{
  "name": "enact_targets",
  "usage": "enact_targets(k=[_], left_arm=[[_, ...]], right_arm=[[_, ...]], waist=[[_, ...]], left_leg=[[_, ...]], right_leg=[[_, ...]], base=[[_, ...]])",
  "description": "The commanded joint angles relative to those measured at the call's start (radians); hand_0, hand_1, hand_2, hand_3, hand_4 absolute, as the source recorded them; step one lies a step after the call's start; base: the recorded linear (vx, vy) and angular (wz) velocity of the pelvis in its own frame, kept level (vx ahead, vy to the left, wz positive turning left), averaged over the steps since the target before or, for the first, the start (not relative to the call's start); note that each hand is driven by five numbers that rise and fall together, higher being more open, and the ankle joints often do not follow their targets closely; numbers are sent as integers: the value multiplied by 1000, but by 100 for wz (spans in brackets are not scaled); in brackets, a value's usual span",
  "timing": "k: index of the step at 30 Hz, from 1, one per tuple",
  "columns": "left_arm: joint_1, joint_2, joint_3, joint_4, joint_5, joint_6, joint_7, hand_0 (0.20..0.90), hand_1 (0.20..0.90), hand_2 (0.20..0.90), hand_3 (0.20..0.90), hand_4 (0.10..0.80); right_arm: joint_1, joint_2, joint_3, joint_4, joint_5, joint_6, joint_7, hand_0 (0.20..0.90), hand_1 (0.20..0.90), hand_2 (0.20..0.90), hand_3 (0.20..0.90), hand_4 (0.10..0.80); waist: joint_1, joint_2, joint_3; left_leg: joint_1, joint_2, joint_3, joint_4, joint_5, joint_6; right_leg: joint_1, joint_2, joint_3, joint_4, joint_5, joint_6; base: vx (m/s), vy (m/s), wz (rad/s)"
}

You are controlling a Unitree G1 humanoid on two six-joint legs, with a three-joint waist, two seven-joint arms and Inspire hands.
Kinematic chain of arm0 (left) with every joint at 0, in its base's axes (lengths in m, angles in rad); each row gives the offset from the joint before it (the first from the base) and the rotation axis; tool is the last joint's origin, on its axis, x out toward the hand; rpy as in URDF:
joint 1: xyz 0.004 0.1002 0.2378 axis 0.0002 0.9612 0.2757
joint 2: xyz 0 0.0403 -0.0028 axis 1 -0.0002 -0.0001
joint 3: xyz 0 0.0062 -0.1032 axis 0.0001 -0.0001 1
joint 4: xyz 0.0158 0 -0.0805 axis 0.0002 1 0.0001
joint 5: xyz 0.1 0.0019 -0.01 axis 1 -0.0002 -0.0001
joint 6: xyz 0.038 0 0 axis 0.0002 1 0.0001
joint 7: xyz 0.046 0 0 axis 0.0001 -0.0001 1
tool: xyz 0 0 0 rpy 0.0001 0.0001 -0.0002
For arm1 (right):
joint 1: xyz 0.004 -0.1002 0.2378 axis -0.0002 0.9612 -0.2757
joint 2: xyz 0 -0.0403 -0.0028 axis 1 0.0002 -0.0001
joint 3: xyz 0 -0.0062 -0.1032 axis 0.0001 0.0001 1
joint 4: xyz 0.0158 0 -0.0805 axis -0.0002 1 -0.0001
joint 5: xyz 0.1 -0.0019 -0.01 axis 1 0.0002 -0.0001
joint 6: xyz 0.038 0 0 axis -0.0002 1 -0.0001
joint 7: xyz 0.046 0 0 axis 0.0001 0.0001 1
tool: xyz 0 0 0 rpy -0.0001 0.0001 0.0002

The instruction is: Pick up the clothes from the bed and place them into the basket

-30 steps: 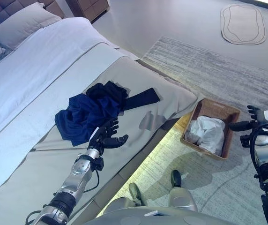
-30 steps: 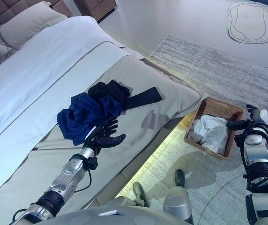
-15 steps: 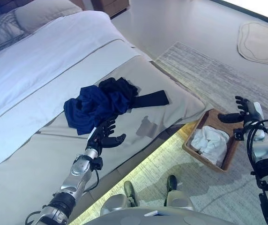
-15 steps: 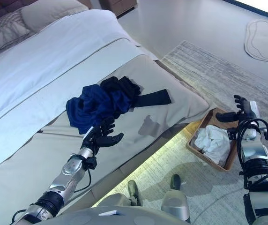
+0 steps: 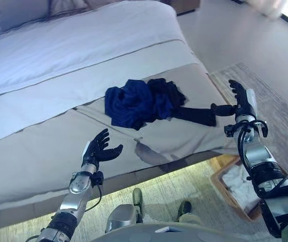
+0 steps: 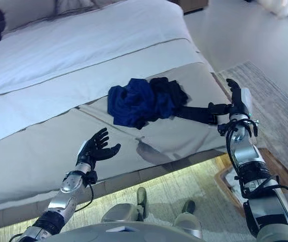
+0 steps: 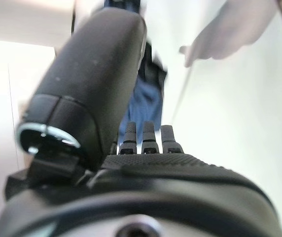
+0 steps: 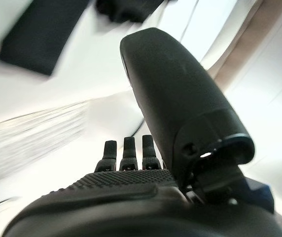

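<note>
Left hand [image 5: 97,149], right hand [image 5: 238,98]: fingers spread, empty

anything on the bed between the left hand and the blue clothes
Nothing: in the left eye view only bare grey cover lies between the open left hand and the blue clothes.

Bright daylight, soft shadows; wrist views blurred, bkgd overexposed.

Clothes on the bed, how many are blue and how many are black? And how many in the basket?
Blue clothes on the bed: 1 bundle
Black clothes on the bed: 1 bundle, with a strip reaching toward the right hand
White clothes in the basket: 1 bundle
Total: 3
</note>
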Motion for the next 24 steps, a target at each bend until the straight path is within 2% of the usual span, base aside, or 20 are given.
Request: enact_targets(k=[1, 5, 7, 8, 9, 11, 12, 13, 14, 17, 24], left_arm=[[-25, 63, 49, -73, 36, -44, 20, 900, 900, 900, 900, 800], [-17, 72, 61, -84, 38, -23, 2, 900, 900, 900, 900, 800], [-13, 83, 57, -81, 33, -24, -5, 900, 900, 900, 900, 800], [-9, 90, 59, -82, 41, -25, -15, 900, 900, 900, 900, 800], [-8, 94, 57, -84, 43, -24, -17, 900, 900, 900, 900, 800], [-30, 112, 45, -83, 23, -20, -11, 900, 900, 900, 900, 800], [-48, 110, 41, -86, 25, -15, 3, 900, 900, 900, 900, 800], [-54, 109, 40, -90, 25, -11, 11, 900, 900, 900, 900, 800], [-64, 99, 37, -91, 15, -7, 32, 900, 900, 900, 900, 800], [-96, 76, 19, -95, 8, -3, 35, 900, 900, 900, 900, 800], [-76, 85, -11, -124, -5, -35, -44, 900, 900, 900, 900, 800]], right_arm=[[-189, -42, 66, -21, -64, -64, -48, 900, 900, 900, 900, 800], [-273, -39, 115, 38, -66, -21, -23, 900, 900, 900, 900, 800], [-288, -43, 126, 47, -91, -12, -17, 900, 900, 900, 900, 800], [-283, -52, 126, 43, -84, -12, -14, 900, 900, 900, 900, 800], [-283, -54, 126, 40, -80, -5, -15, 900, 900, 900, 900, 800], [-298, -60, 141, 45, -64, -10, -15, 900, 900, 900, 900, 800], [-304, -48, 147, 38, -77, -8, -17, 900, 900, 900, 900, 800], [-307, -42, 146, 29, -88, -1, -13, 900, 900, 900, 900, 800], [-325, -35, 155, 14, -104, 15, 1, 900, 900, 900, 900, 800], [-389, -69, 181, 46, -81, 17, 33, 900, 900, 900, 900, 800], [-463, -116, 211, 110, -41, 31, 76, 900, 900, 900, 900, 800]], waist=[[42, -34, -71], [83, -35, -66], [89, -32, -61], [88, -32, -56], [85, -34, -50], [62, -42, -32], [56, -41, -25], [56, -41, -24], [59, -45, -25], [77, -55, -26], [125, -53, 4]], left_leg=[[8, 3, 70, 72, -139, -12], [-11, -3, 42, 105, -146, 7], [-15, -13, 25, 109, -148, 27], [-15, -20, 0, 116, -152, 35], [-13, -22, -14, 120, -154, 34], [-16, -18, -75, 146, -164, 17], [-21, -14, -90, 151, -172, 18], [-26, -11, -88, 154, -172, 17], [-37, -4, -84, 164, -168, 11], [-75, 0, -87, 175, -148, -9], [-119, -11, -138, 203, -146, -26]], right_leg=[[-29, 3, 21, 125, -123, -30], [-40, -10, 4, 216, -163, -33], [-81, -29, 12, 367, -164, -30], [-119, -31, 32, 453, -147, -24], [-136, -32, 52, 453, -133, -21], [-172, -29, 139, 291, -93, -16], [-204, -35, 170, 312, -75, -14], [-199, -26, 172, 302, -87, -14], [-175, -10, 165, 264, -101, -16], [-138, 1, 133, 219, -113, -28], [-127, -11, 66, 240, -148, -44]], base=[[84, 72, 20], [93, 103, 23], [119, 113, 15], [138, 55, 27], [131, -89, 40], [88, -183, 56], [37, -119, 66], [29, -110, 93], [11, -107, 75], [-18, -52, 49], [22, 37, 30]])
